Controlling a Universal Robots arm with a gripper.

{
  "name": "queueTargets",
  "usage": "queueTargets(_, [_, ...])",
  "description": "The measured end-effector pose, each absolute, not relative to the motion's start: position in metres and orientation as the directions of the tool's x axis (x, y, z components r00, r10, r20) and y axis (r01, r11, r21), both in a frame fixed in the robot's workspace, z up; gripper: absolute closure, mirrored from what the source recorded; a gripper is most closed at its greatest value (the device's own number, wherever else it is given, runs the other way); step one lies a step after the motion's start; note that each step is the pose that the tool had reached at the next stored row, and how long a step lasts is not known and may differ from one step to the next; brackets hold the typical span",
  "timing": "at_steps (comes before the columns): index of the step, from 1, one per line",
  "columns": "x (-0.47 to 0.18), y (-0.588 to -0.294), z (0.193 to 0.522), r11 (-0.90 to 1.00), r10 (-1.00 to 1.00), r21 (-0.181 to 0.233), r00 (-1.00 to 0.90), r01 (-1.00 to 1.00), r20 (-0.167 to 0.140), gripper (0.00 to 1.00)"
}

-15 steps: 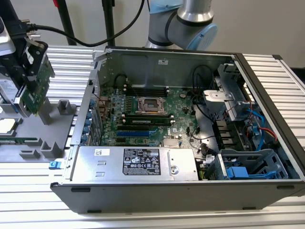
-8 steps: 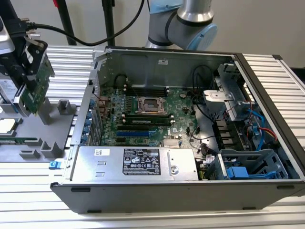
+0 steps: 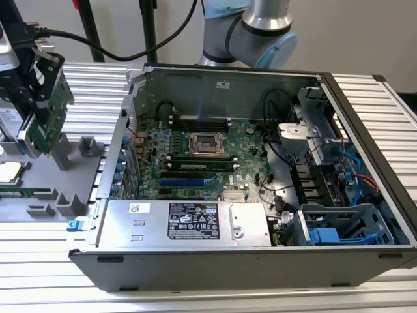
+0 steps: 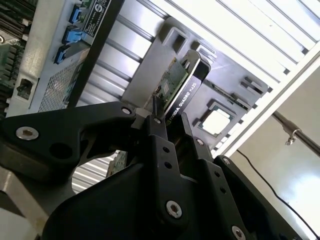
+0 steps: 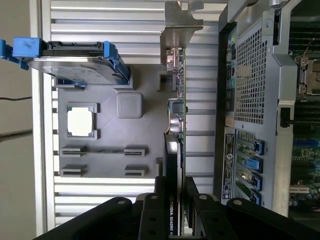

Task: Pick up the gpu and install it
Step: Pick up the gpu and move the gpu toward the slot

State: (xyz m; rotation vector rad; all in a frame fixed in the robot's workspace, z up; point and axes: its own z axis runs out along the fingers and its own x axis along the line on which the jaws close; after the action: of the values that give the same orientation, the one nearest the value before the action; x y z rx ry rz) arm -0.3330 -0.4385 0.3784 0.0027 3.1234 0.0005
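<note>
Gripper [image 5: 175, 192] jaws clamped on gpu [image 5: 175, 100] edge. Card hangs over grey holder tray [image 5: 110, 135], at 9 o'clock of open computer case [image 3: 228, 85] in exterior view. Judged need: firm squeeze, card upright, clear of tray posts and case wall.

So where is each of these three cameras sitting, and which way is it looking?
Exterior view: off the arm, looking down into the computer case; the arm shows behind it, with the gpu held at the exterior view's left.
First wrist view: on the wrist, looking along the fingers and the gpu toward the grey tray.
Second wrist view: on the wrist, looking along the fingers at a slant.
Shared: both wrist views show the fingers shut on the gpu, the tray and the case.
</note>
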Motion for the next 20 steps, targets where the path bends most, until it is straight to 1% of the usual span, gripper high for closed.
queueTargets(20, [-0.3331,-0.4383,0.3841,1.0,0.002,-0.001,-1.0,0.002,-0.018,1.0])
